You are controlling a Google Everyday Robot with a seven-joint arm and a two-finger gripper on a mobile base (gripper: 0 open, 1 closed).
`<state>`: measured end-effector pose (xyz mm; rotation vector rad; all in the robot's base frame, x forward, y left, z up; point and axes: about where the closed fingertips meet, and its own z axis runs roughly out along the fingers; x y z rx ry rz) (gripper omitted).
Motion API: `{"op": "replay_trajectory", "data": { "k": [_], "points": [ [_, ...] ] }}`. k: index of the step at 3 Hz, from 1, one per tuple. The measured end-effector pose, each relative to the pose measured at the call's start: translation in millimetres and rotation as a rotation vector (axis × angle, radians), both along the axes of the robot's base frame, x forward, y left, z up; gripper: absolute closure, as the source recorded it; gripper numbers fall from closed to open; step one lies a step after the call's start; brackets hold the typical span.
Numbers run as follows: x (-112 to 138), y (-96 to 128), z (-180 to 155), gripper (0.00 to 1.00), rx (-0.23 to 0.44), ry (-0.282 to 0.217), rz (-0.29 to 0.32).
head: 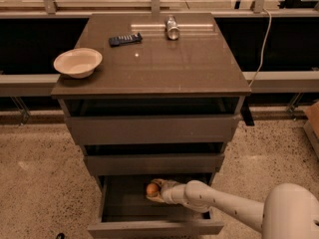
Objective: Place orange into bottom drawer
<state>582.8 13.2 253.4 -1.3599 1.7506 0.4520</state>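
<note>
Cabinet seen from the front and above, with my arm (224,207) entering from the near right. My gripper (156,190) sits inside the open bottom drawer (154,228), toward its far side and a little left of centre, under the front of the middle drawer (153,164). My jaws are closed on the orange (152,188), one finger on either side of the fruit, with only a narrow gap matching its width. The orange is therefore inside the bottom drawer's box, held between my fingers; whether it touches the drawer floor I cannot tell. The bottom drawer is pulled out toward the near side, its plain front panel nearest the viewer and its dark interior exposed. The middle drawer and the top drawer (152,129) each stand slightly out, showing a dark slot above their fronts. On the cabinet top (164,63), a cream bowl (78,62) rests at the near left corner, a dark remote control (125,39) lies at the far left of centre, and a metal can (172,27) lies on its side at the far centre. A pale cable (262,41) hangs down to the right of the cabinet. The speckled floor (40,173) surrounds the cabinet.
</note>
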Motion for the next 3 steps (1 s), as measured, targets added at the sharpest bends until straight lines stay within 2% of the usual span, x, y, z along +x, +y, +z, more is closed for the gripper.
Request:
{"op": "replay_trajectory", "data": {
  "k": [1,2,3],
  "points": [
    [24,-24,-42,1.0,0.028,-0.024,-0.051],
    [24,-25,-77,1.0,0.089,-0.003,0.002],
    [35,-33,-79,0.74,0.119,0.021,0.115]
  ]
}}
